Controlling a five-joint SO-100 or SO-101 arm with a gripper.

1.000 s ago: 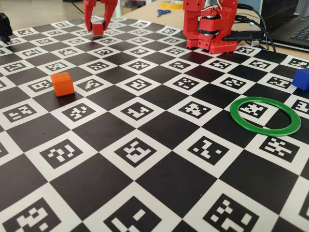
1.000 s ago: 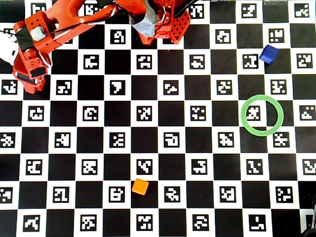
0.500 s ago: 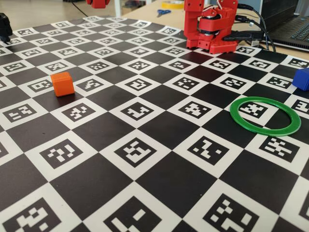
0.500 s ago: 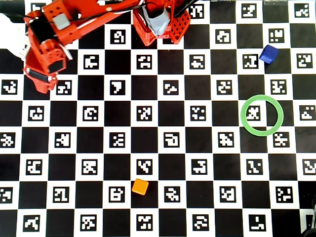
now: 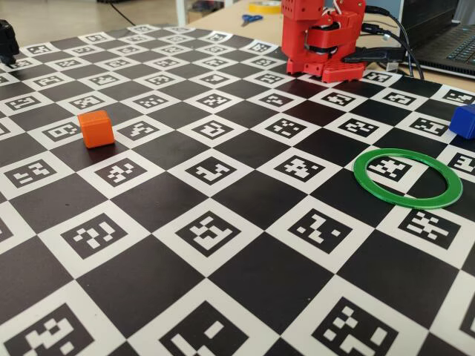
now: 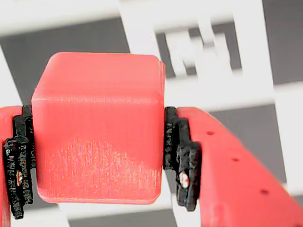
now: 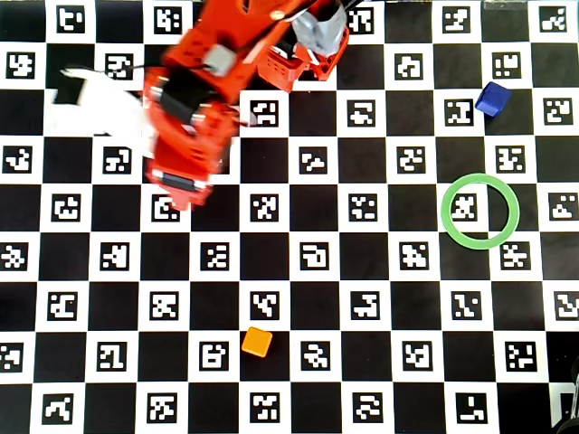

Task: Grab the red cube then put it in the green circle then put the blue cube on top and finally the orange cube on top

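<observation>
The red cube (image 6: 97, 127) fills the wrist view, pinched between the black pads of my gripper (image 6: 99, 163), which is shut on it, above the checkered mat. In the overhead view the blurred red gripper (image 7: 181, 181) hangs over the mat's upper left and hides the cube. The fixed view shows neither gripper nor red cube. The green circle (image 7: 445, 211) (image 5: 359, 172) lies empty at the right. The blue cube (image 7: 492, 99) (image 5: 464, 121) sits beyond it near the far right. The orange cube (image 7: 257, 342) (image 5: 96, 128) stands alone at the lower middle of the overhead view.
The arm's red base (image 5: 323, 41) (image 7: 308, 45) stands at the mat's far edge. A laptop (image 5: 453, 37), cables and scissors (image 5: 251, 18) lie behind the mat. A black object (image 5: 6, 41) sits at the far left corner.
The gripper has lifted the red cube off the mat, risen out of the fixed view, and swung rightward and inward over the board. The other cubes and the ring have not moved.
</observation>
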